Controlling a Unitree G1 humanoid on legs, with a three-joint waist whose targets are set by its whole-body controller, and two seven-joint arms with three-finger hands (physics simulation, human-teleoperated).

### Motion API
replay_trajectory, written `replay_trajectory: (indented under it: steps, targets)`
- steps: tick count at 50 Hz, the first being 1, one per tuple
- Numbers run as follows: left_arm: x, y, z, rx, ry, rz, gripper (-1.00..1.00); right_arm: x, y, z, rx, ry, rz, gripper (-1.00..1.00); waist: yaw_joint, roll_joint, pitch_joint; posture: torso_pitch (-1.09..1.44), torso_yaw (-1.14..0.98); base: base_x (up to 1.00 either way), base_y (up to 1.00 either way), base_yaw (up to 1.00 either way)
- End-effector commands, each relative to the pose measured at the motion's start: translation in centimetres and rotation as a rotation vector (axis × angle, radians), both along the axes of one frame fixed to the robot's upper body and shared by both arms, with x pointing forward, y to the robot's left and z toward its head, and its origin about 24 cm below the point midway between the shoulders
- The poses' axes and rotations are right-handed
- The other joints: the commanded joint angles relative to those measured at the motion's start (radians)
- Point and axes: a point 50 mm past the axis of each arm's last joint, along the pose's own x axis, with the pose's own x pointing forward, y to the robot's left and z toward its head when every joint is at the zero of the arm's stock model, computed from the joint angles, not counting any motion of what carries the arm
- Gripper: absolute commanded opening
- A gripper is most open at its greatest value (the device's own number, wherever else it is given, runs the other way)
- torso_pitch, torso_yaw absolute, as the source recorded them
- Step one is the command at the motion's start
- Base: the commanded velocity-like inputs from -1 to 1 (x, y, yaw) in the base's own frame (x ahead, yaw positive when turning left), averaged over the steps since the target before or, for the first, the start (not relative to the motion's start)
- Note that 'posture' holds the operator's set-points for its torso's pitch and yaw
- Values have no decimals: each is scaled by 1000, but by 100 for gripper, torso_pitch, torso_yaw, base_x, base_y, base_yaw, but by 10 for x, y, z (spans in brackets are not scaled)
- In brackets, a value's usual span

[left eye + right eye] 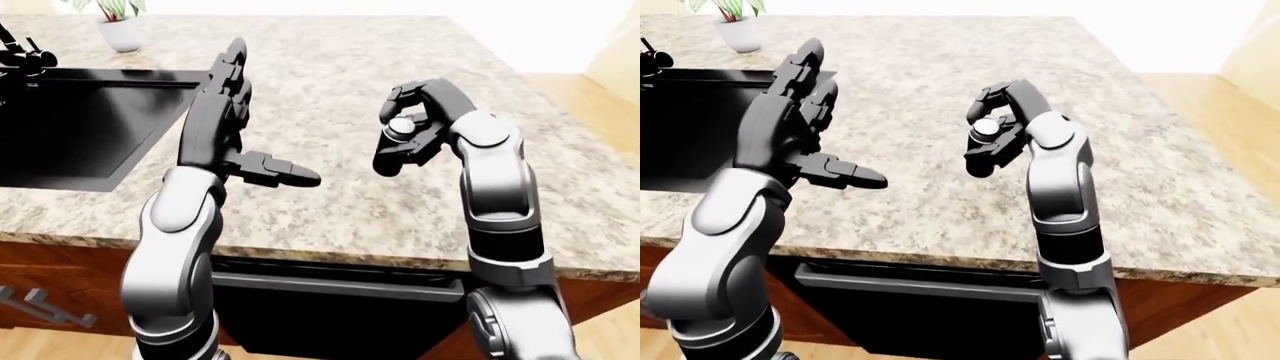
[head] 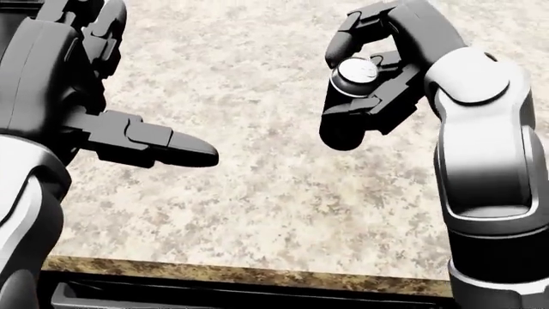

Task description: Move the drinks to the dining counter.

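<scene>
A speckled granite desk (image 1: 340,202) fills the scene, and everything here is placed relative to it. The robot's right hand (image 2: 373,80) is raised above the desk, toward the right side of the head view. Its fingers (image 2: 360,26) are clamped around a dark drink can (image 2: 343,106). The can's silver top (image 2: 353,71) faces the camera, and the can looks clear of the desk surface, though the angle makes that hard to confirm. The left hand (image 1: 225,120) is also raised over the desk, to the left of the can and well apart from it. It holds nothing. Its fingers (image 1: 232,64) are spread apart and point upward, and its thumb (image 2: 163,145) sticks out sideways toward the can. A black sink (image 1: 80,124) is set into the desk at the left edge of the left-eye view. A small potted plant (image 1: 115,26) stands on the desk beyond the sink. A dark appliance with a long handle (image 1: 910,289) sits below the desk's near edge.
</scene>
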Motion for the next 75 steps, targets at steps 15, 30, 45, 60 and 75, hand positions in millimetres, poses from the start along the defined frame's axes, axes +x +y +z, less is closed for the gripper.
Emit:
replay_trajectory:
  steps: [15,30,45,60,75]
  targets:
    - [-5,1,12,2,-81,2,100,6,1,11,-74,-103,-35,-100,-7,3,-30,0,0,0,0,0]
    - [-4,1,12,4,-83,3,100,12,-1,0,-86,-78,-50,-54,-4,4,-38,0,0,0,0,0]
    - [-5,2,13,4,-84,5,100,10,-4,-6,-113,-69,-50,-47,1,-1,-47,0,0,0,0,0]
    - [-5,0,15,6,-86,1,100,6,-10,-5,-128,-66,-53,-11,2,-3,-50,0,0,0,0,0]
    - [-6,0,17,7,-88,1,100,1,-10,-1,-143,-70,-36,19,2,-3,-49,0,0,0,0,0]
